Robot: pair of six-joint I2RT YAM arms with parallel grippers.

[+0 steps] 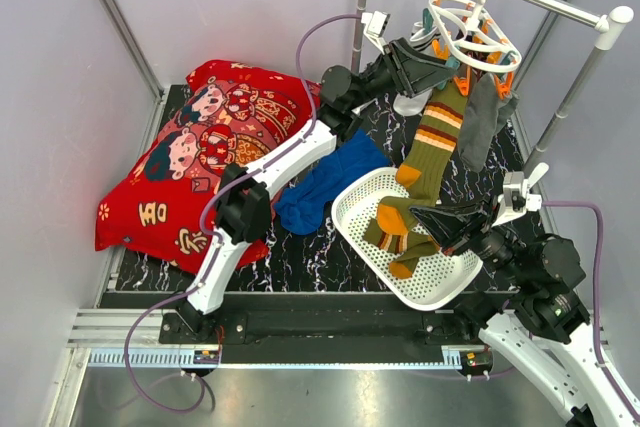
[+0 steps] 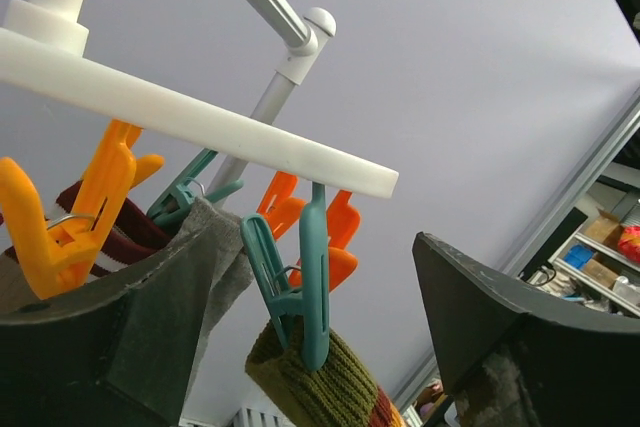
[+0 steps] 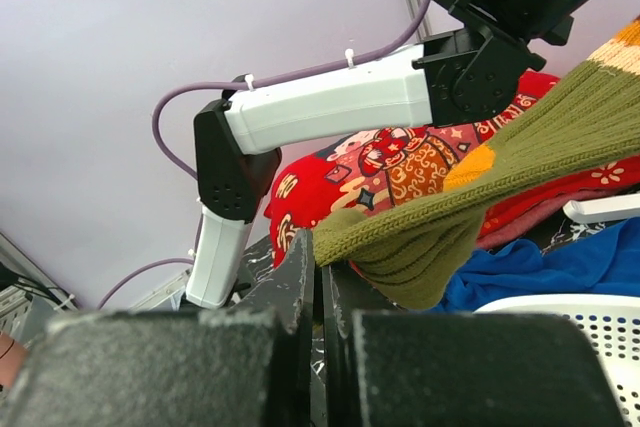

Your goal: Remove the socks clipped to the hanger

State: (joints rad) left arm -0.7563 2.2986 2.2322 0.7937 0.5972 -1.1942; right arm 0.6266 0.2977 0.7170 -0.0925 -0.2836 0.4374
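Olive-green sock hangs far right from the hanger, foot clamped in the right gripper. Left gripper gapes at the teal peg, seemingly not touching. Tug early and that hanger swings loose!

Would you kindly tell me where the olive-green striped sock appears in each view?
Top external: the olive-green striped sock hangs right of centre, from hanger down over basket.
Left wrist: bottom centre, cuff in a teal peg.
Right wrist: stretched across the right half.
Shared landmarks: hanger (top, left wrist); blue cloth (top, right wrist).
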